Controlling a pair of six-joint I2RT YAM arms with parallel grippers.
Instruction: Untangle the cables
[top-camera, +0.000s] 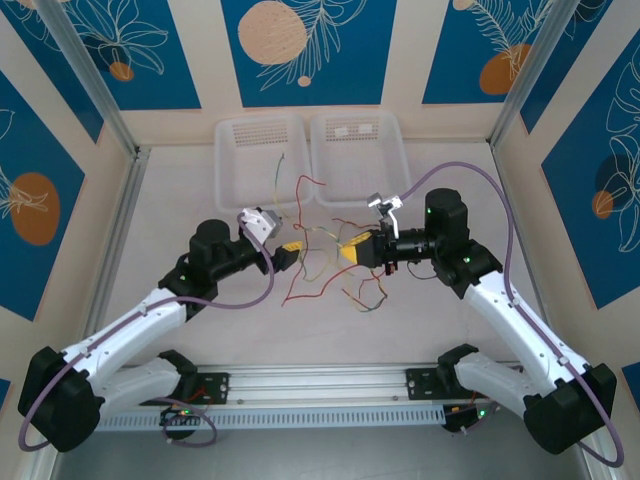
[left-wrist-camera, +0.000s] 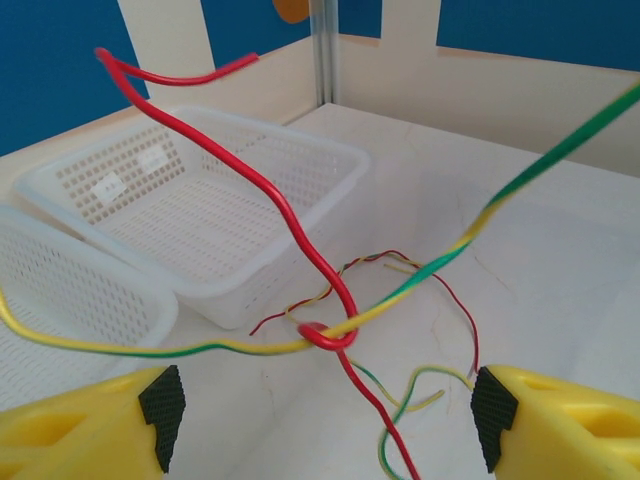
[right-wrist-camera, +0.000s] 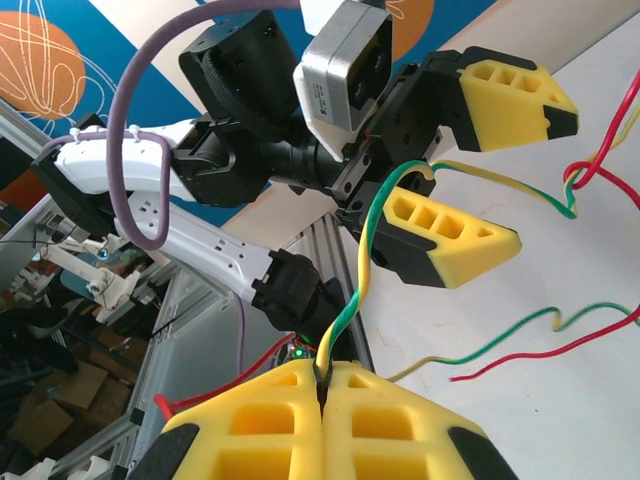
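Several thin cables (top-camera: 322, 265) lie tangled on the table between my two grippers. In the left wrist view a red cable (left-wrist-camera: 268, 190) rises from a loop knotted round a green-and-yellow cable (left-wrist-camera: 430, 265), just ahead of my left gripper (left-wrist-camera: 327, 412). That gripper is open, its yellow fingers (left-wrist-camera: 560, 425) wide apart, and nothing is pinched between them. My right gripper (right-wrist-camera: 322, 372) is shut on the green-and-yellow cable (right-wrist-camera: 362, 270), which climbs toward the open left gripper (right-wrist-camera: 515, 170). From above, the left gripper (top-camera: 287, 252) and right gripper (top-camera: 350, 252) face each other.
Two white perforated baskets (top-camera: 258, 160) (top-camera: 357, 155) stand side by side at the back of the table, and both show ahead of the left gripper (left-wrist-camera: 200, 200) (left-wrist-camera: 60, 290). Thick purple-grey arm cables (top-camera: 510, 240) loop beside each arm. Walls close in the table.
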